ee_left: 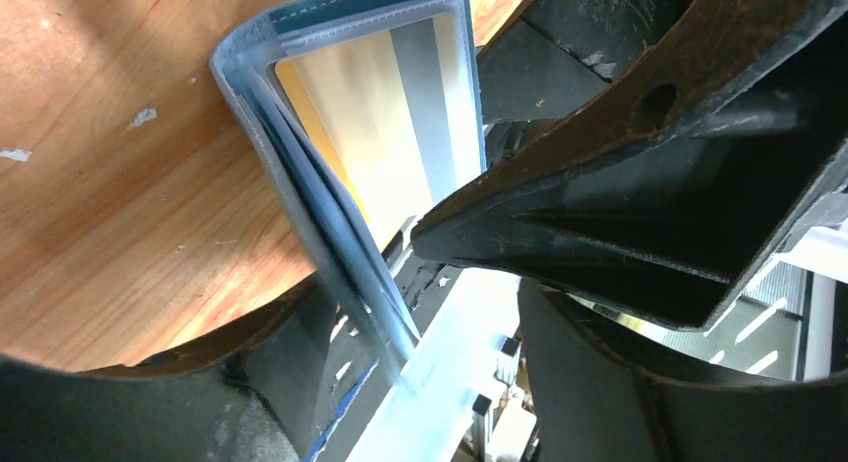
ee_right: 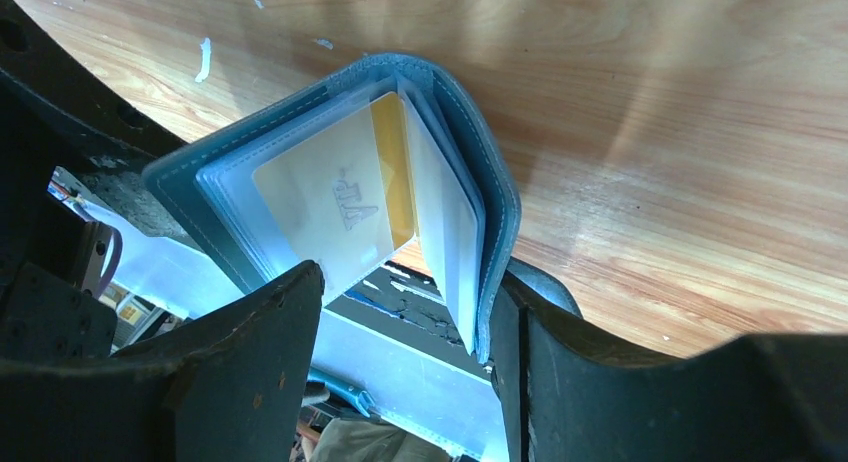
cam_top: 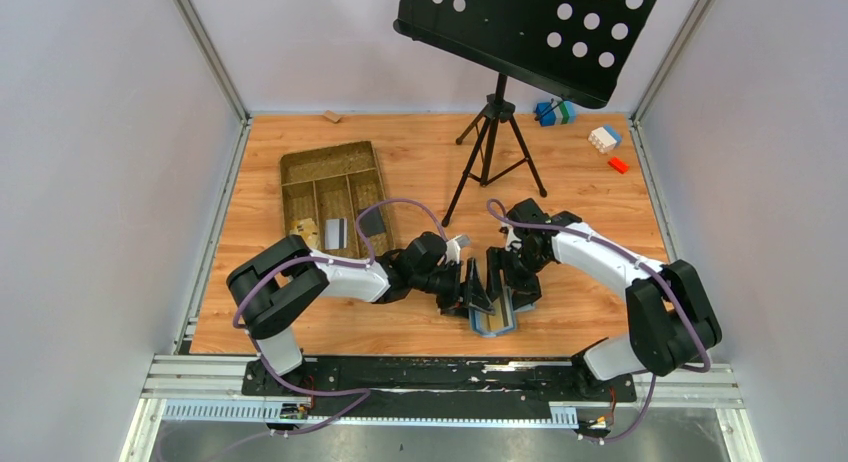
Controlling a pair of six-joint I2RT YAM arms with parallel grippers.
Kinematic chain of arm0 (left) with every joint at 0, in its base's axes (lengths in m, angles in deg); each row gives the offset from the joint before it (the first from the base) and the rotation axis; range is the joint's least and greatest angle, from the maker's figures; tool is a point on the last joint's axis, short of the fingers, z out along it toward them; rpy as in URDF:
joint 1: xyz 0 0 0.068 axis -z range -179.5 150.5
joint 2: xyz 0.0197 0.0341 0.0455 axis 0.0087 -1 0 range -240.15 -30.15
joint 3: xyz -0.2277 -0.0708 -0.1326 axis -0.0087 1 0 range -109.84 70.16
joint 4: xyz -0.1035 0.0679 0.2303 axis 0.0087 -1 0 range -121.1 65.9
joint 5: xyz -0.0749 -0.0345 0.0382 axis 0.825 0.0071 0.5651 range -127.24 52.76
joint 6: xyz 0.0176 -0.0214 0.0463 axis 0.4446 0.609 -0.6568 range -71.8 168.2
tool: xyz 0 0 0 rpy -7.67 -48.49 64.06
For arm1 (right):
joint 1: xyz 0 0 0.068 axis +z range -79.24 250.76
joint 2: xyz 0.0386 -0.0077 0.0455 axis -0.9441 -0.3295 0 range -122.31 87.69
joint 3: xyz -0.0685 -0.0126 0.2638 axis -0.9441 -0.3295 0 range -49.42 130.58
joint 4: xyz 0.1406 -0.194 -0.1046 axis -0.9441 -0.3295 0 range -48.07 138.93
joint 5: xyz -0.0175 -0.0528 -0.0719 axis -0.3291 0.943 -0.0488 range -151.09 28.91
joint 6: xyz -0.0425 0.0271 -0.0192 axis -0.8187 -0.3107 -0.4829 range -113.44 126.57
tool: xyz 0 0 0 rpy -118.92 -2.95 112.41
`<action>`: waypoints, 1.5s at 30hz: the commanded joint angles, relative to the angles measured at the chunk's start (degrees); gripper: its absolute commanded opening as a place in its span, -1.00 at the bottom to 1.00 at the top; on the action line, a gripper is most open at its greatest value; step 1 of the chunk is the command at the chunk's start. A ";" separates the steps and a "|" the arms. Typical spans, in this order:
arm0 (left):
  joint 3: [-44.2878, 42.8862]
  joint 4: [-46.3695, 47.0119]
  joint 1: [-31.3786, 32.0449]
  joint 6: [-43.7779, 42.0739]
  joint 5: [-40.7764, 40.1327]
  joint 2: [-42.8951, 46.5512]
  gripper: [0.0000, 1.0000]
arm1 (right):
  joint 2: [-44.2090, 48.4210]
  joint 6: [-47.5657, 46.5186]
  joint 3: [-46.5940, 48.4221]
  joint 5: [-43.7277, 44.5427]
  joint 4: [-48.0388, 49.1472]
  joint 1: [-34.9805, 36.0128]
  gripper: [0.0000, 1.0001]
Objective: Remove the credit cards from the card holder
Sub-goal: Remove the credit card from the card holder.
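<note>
The card holder [cam_top: 493, 322] is standing half-open on the table [cam_top: 420, 162], close to the near edge and between the two hands. The left hand [cam_top: 470, 294] is hovering at its left side, fingers spread wide and one cover hanging between them. The right hand [ee_right: 405, 282] is straddling one end of the holder, released. Whether any finger is pressing the cover is hard to tell. A yellow card [ee_right: 330, 202] is sitting in a clear sleeve. Bare wood is lying open to the right. The stand legs [cam_top: 487, 152] are standing beyond, and the tray [cam_top: 316, 197] is sitting well apart at far left.
</note>
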 commanded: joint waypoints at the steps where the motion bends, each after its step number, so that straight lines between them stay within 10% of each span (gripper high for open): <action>1: -0.73 0.16 -0.31 0.35 -1.09 0.48 0.39 | 0.49 0.37 -0.82 -3.56 2.19 0.30 0.24; 13: -4.31 -14.48 -0.36 -5.25 -4.54 -0.14 -0.52 | -1.47 -1.44 -0.60 -3.02 2.66 0.22 0.06; 32: -2.02 -15.18 -2.23 -6.65 -4.00 1.00 -0.59 | 0.32 -2.91 -1.34 0.70 1.82 -2.58 -0.21; 36: -1.09 -11.23 -2.57 -5.72 -2.61 1.53 -0.99 | 0.58 -3.54 -1.25 2.76 1.03 -3.16 -0.18; 45: -0.04 -8.73 -3.53 -3.88 -2.02 4.88 -1.00 | 7.84 -5.06 2.70 9.82 -3.63 -6.51 0.01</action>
